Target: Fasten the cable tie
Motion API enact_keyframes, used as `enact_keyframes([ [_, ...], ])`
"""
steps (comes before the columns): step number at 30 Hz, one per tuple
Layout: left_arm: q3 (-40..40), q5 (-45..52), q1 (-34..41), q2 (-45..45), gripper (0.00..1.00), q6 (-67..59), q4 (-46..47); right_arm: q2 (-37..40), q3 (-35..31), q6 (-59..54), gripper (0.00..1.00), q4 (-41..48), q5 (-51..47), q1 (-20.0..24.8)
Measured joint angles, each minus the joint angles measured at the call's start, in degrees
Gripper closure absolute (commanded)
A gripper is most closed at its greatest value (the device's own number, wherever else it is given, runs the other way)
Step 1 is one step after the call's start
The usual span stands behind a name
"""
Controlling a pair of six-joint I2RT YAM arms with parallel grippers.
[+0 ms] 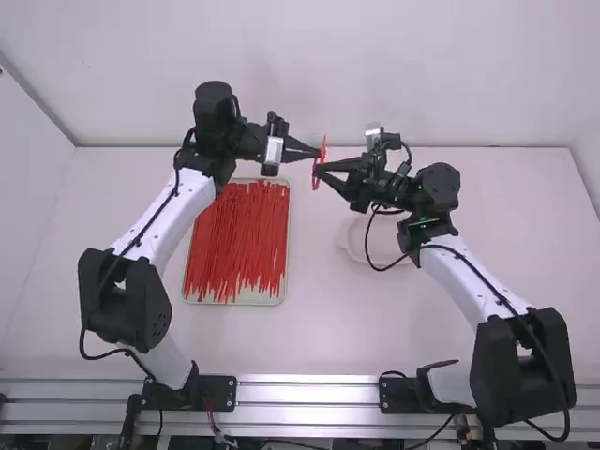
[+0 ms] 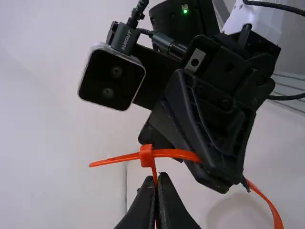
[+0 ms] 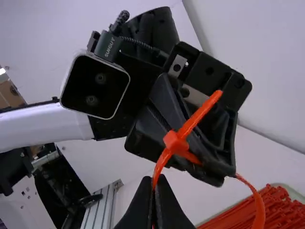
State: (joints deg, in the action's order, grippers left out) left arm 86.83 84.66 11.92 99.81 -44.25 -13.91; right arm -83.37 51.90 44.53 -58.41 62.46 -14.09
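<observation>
Left gripper (image 2: 156, 181) and right gripper (image 3: 155, 182) each pinched the cable tie (image 2: 151, 155), which we judged light, springy, best held near its head.

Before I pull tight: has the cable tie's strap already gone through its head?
Yes, the cable tie passes through its own head, its free end poking out beyond.

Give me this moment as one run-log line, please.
left gripper: shut on cable tie | right gripper: shut on cable tie | spare ties: in tray, on table
</observation>
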Motion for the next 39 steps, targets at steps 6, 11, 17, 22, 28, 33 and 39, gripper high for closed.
enact_keyframes([
  [6, 0.0, 0.9, 0.1, 0.0, 0.98, -2.1, 1.0, 0.0, 0.0, 0.1, 1.0, -0.5, 0.2, 0.0],
  [11, 0.1, 1.1, 0.1, 0.0, 0.98, -3.7, 2.1, 0.0, 0.0, 0.1, 1.0, -0.6, 0.4, 0.0],
  [17, 0.8, 1.1, 0.5, 0.0, 0.98, -6.8, 5.6, 0.0, 0.0, 0.1, 1.0, -0.6, 0.3, 0.0],
  [22, 0.8, 1.3, 0.8, 0.0, 0.98, -8.2, 6.4, 0.0, 0.0, 0.1, 1.0, -0.8, 0.2, 0.0],
  [28, 0.8, 1.1, 1.2, 0.0, 0.98, -8.3, 7.0, 0.0, 0.0, 0.1, 1.0, -0.9, 0.0, 0.1],
  [33, 0.8, 0.4, 1.4, 0.0, 0.98, -8.4, 8.0, 0.0, 0.0, 0.5, 1.0, -0.6, 0.4, 1.0],
  [39, -0.2, 0.2, 1.4, 0.0, 0.98, -11.0, 6.8, 0.0, 0.0, 0.5, 0.99, -0.3, 0.8, 1.1],
])
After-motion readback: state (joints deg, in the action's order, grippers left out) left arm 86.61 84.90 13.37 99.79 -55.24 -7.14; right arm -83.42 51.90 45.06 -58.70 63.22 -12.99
